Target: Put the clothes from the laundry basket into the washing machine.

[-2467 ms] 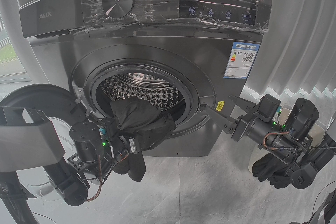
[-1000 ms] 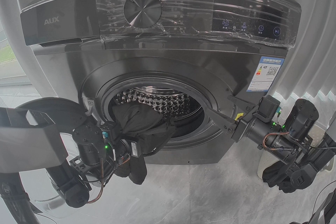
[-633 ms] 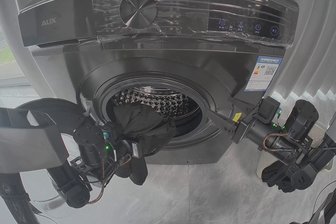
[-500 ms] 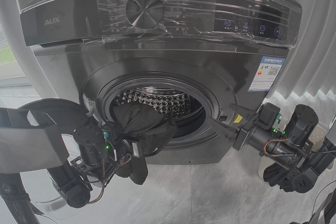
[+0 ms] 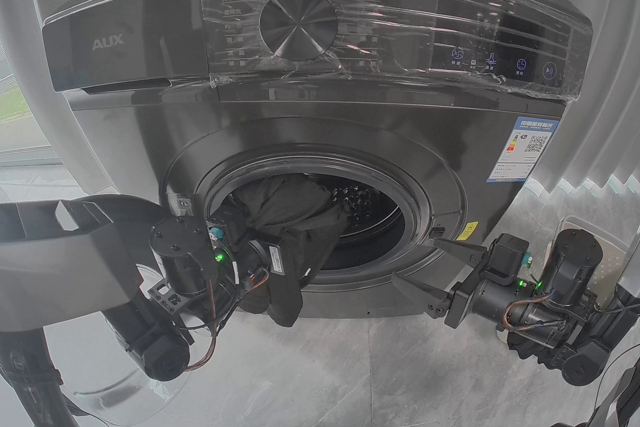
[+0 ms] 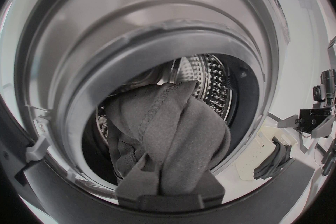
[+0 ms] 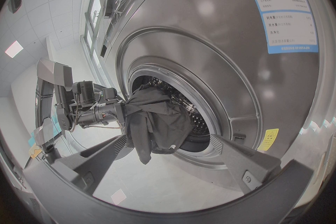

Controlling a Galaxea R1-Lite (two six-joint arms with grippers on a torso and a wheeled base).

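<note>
Clearly the dark garment (image 5: pixel 287 215) is soft, light and limp, best held by a bunched fold; the left gripper (image 7: pixel 122 111) pinches it so, the right gripper (image 5: pixel 417 260) is spread and empty.

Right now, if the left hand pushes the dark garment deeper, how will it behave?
Probably floppy: the garment folds over the left hand and a tail hangs below the door rim. Likely light: the knit looks thin. The tail may drag on the rim when pushed rather than follow into the drum.
</note>
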